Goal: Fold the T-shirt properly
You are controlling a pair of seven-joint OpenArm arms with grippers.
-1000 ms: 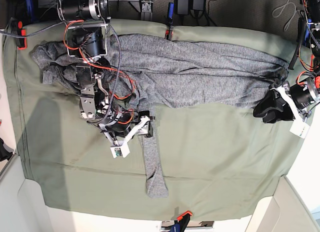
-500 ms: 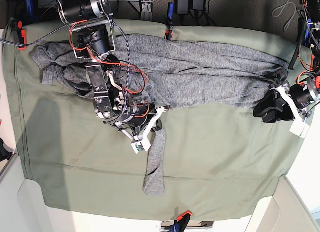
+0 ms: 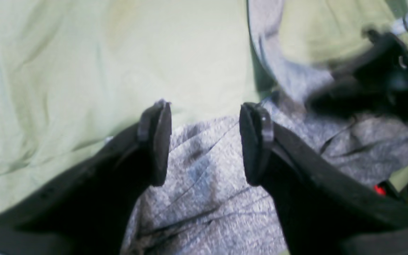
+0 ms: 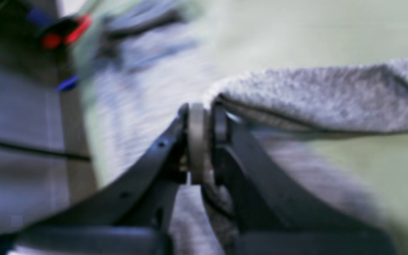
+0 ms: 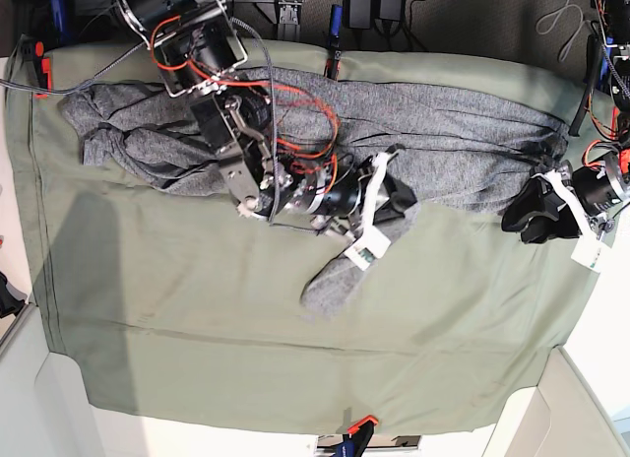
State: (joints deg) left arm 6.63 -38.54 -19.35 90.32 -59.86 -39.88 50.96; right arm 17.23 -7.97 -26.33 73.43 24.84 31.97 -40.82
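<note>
The heather-grey T-shirt (image 5: pixel 443 132) lies spread along the far side of the olive-green cloth (image 5: pixel 148 309). One long sleeve (image 5: pixel 330 278) trails down from its middle. My right gripper (image 5: pixel 397 206) is shut on that sleeve's upper part; in the right wrist view (image 4: pixel 207 141) grey knit (image 4: pixel 313 95) is pinched between the jaws and lifted. My left gripper (image 5: pixel 522 216) sits at the shirt's right end. In the left wrist view (image 3: pixel 205 141) it is open, with its fingers (image 3: pixel 154 141) hovering over grey fabric (image 3: pixel 204 198).
Red clamps (image 5: pixel 39 68) (image 5: pixel 362 423) pin the olive cloth at the left edge and the front edge. Another clamp (image 5: pixel 333 58) is at the far edge. Red cables (image 5: pixel 295 112) loop over the right arm. White table edges (image 5: pixel 600 359) border the cloth.
My right arm has swung to the right with the sleeve in its grip. The sleeve's free end has been dragged up and to the right. My left gripper has barely moved.
</note>
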